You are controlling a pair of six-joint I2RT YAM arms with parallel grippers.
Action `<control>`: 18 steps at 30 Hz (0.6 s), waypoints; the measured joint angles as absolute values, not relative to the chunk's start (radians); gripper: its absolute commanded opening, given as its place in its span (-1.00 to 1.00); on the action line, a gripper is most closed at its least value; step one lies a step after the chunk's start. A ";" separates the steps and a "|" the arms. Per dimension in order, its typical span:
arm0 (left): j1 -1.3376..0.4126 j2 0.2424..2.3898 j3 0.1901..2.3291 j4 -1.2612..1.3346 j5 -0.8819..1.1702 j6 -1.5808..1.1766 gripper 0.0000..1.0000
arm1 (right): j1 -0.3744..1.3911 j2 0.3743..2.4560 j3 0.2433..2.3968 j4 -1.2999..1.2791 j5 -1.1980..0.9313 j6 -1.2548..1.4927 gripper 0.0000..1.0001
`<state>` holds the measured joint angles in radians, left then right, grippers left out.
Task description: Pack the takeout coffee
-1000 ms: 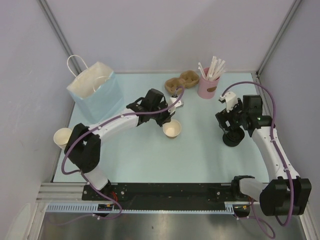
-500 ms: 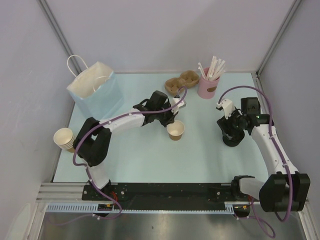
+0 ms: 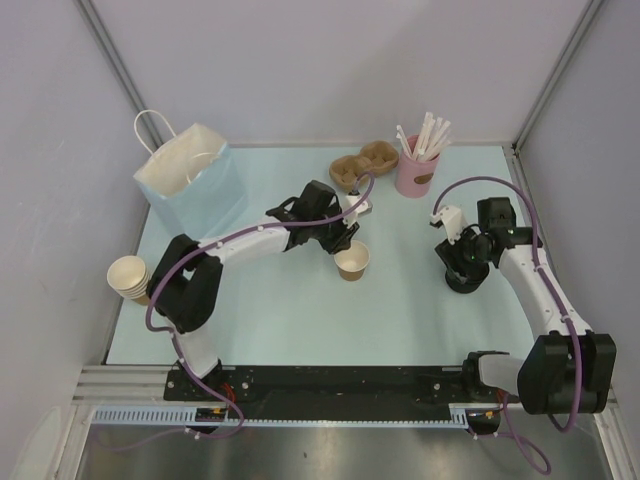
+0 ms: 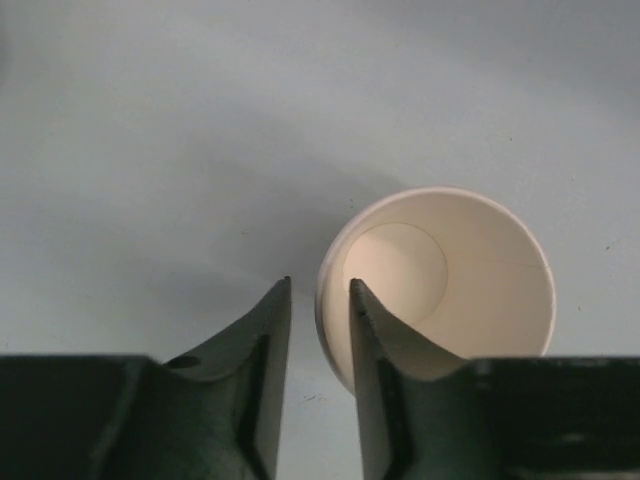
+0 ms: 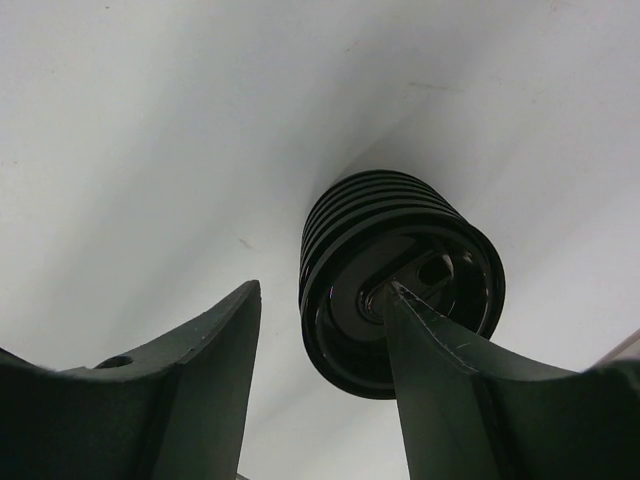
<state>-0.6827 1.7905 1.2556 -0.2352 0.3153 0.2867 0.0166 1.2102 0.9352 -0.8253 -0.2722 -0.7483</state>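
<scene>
A tan paper cup, cream inside and with no lid on it, stands mid-table. In the left wrist view the cup has my left gripper astride its near wall, one finger inside and one outside. The jaws are narrowly open, with a gap left of the wall. In the top view that gripper is just behind the cup. A stack of black lids stands at the right. My right gripper is open over the stack, with one fingertip in the top lid's recess and the other left of the stack.
A light blue paper bag stands open at the back left. A brown cardboard cup carrier and a pink cup of white straws are at the back. A stack of lidless tan cups lies at the left edge.
My left gripper opened a little at the cup's rim, and the cup shifted slightly right. My right gripper settled lower over the lid stack.
</scene>
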 measured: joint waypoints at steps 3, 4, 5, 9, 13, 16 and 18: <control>-0.682 1.784 1.264 -0.253 0.313 0.289 0.21 | 0.009 1.205 0.931 -0.835 -0.271 -0.771 0.21; -0.682 1.779 1.267 -0.258 0.313 0.292 0.26 | 0.002 1.199 0.930 -0.843 -0.271 -0.785 0.24; -0.682 1.771 1.270 -0.266 0.312 0.294 0.43 | -0.008 1.192 0.928 -0.850 -0.271 -0.797 0.25; -0.682 1.718 1.271 -0.292 0.308 0.300 0.75 | -0.058 1.141 0.917 -0.887 -0.275 -0.877 0.32; -0.670 1.637 1.271 -0.319 0.307 0.316 0.99 | -0.079 1.111 0.913 -0.923 -0.277 -0.964 0.32; -0.644 1.559 1.266 -0.340 0.312 0.325 0.99 | -0.081 1.104 0.913 -0.937 -0.279 -1.019 0.27; -0.607 1.496 1.246 -0.361 0.323 0.339 0.99 | -0.083 1.100 0.913 -0.945 -0.283 -1.052 0.23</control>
